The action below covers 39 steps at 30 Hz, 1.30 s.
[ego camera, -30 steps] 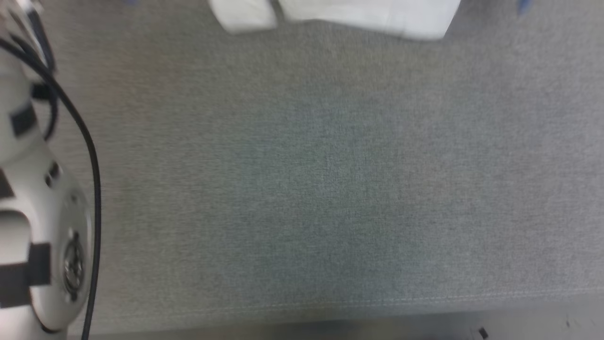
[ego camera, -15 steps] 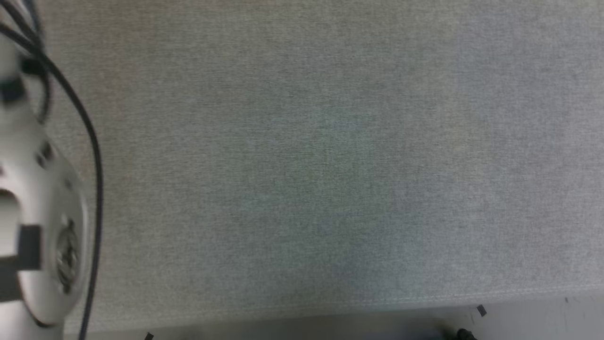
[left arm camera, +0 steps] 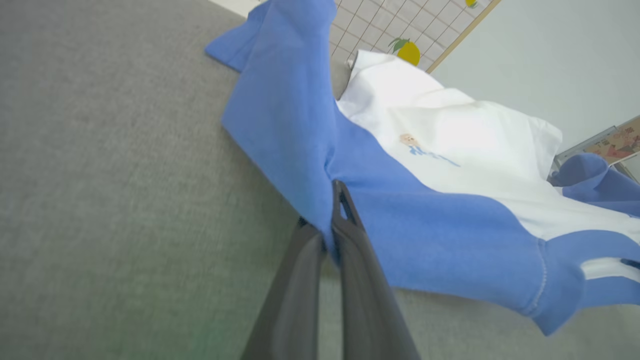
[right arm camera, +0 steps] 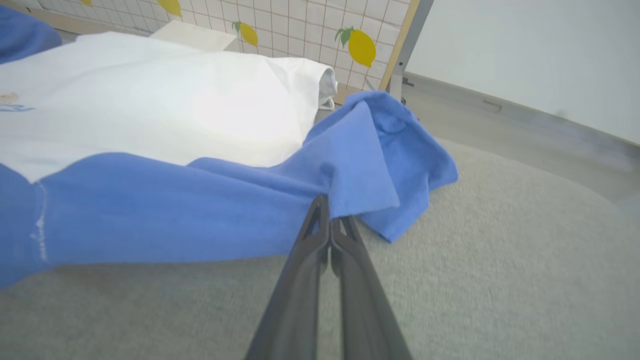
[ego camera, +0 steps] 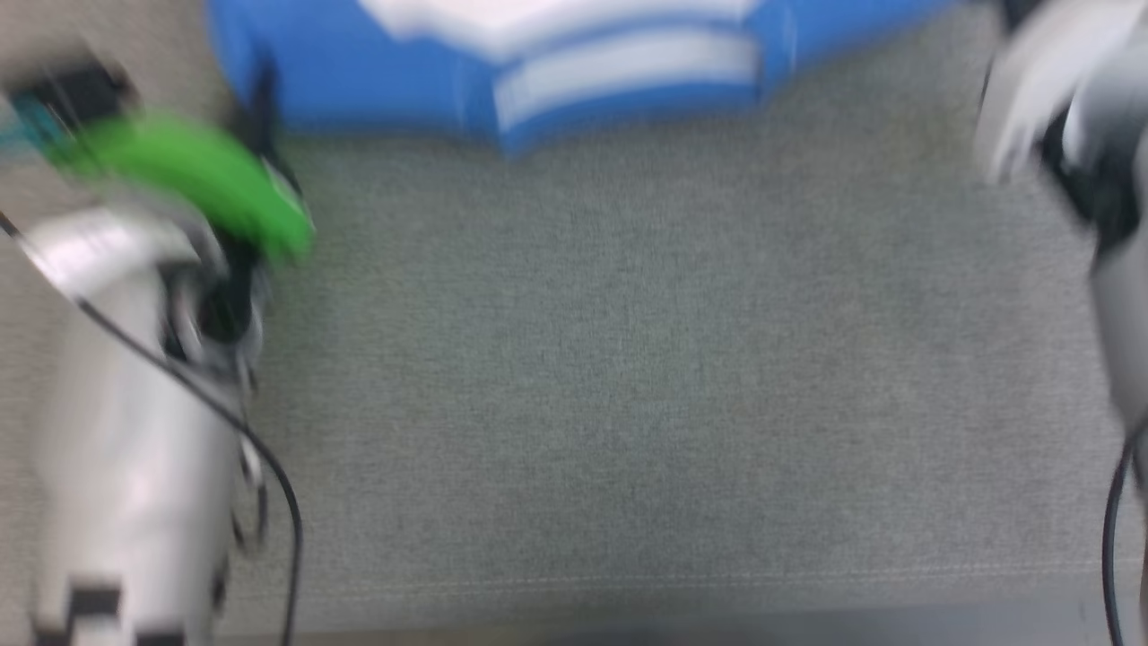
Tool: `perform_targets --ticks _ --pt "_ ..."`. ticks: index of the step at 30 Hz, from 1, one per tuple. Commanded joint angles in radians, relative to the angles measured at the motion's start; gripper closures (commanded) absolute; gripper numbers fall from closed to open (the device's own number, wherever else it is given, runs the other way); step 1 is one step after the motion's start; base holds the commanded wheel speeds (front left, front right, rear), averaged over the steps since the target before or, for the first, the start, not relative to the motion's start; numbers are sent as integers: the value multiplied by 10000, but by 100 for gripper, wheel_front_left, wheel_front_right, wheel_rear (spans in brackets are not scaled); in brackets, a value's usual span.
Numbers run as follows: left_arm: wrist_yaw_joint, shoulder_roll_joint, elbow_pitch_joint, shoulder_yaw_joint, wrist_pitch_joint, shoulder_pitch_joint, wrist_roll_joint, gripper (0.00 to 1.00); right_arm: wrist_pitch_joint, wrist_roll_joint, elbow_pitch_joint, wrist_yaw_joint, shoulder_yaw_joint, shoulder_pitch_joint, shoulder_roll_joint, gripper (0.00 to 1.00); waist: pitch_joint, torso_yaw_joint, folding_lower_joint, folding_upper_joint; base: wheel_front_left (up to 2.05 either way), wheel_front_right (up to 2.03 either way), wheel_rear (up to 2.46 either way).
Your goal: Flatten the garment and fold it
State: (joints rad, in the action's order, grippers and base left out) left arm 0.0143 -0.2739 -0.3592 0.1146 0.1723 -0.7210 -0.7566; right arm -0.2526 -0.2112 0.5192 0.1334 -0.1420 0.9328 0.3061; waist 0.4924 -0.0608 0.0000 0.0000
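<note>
Head view: everything is smeared. The garment (ego camera: 574,81) is at the top edge, its near side held up off the grey surface (ego camera: 628,377), blue sleeves and neckband nearest the robot. The left arm (ego camera: 134,431) and right arm (ego camera: 1112,215) flank it. The smear suggests quick motion, and a jerk now could tear the cloth out of either pinch.

Left wrist view: the left gripper (left arm camera: 327,227) is clamped on a ridge of blue sleeve cloth, which rises in a peak from the fingers. The bite looks shallow, so a hard pull may slip it free. It may also hold two layers, which would keep that sleeve from spreading.

Right wrist view: the right gripper (right arm camera: 327,220) is pinched tight on the other sleeve, well short of its end, which is turned over and bunched. Dragged like this, that flap would likely set as a crease. The white body is rumpled behind, close to a lemon-print panel (right arm camera: 310,30). If one arm pulls further than the other, the body skews instead of flattening.
</note>
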Motion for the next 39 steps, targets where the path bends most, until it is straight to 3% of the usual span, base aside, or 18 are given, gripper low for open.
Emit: perform_targets --ticks 1,5,9,16,25,34,35,36,37,38,39 --pt "39 -84 186 20 102 674 58 100 -220 -223 -326 -27 120 -688 149 100 -1016 169 0 0 0 0 0" --pt "156 150 883 213 436 2709 -249 100 -891 -711 -1664 -27 908 -3071 19 100 -1688 248 0 0 0 0 0" --pt "284 341 1530 309 576 4277 -512 100 -1456 -643 -3124 -27 2021 -5328 -545 100 -2097 318 0 0 0 0 0" --pt "697 590 2119 304 486 5878 -671 100 -2034 -47 -4765 -27 3218 -7600 -1727 100 -2498 362 0 0 0 0 0" --pt "1202 644 2214 241 309 7209 -602 100 -2403 455 -4871 -27 3871 -9074 -2433 100 -2801 434 0 0 0 0 0" --pt "1205 785 1854 524 109 7383 -413 100 -2692 570 -4123 -27 3807 -9240 -2550 100 -2804 562 0 0 0 0 0" --pt "1197 827 1810 520 12 7333 -400 71 -2698 533 -4062 -27 3799 -9222 -2552 100 -2811 580 0 0 0 0 0" --pt "1186 858 1781 508 -83 7284 -388 0 -2684 498 -4013 -27 3794 -9208 -2554 99 -2825 597 0 0 0 0 0" --pt "1161 876 1756 499 -219 7218 -348 0 -2615 474 -4013 -27 3755 -9192 -2555 55 -2853 623 0 0 0 0 0" --pt "1123 888 1745 497 -324 7172 -322 0 -2547 456 -4038 -27 3756 -9196 -2555 0 -2881 645 0 0 0 0 0" --pt "1069 900 1755 482 -471 7122 -295 0 -2468 420 -4088 -27 3790 -9216 -2556 0 -2913 667 0 0 0 0 0"
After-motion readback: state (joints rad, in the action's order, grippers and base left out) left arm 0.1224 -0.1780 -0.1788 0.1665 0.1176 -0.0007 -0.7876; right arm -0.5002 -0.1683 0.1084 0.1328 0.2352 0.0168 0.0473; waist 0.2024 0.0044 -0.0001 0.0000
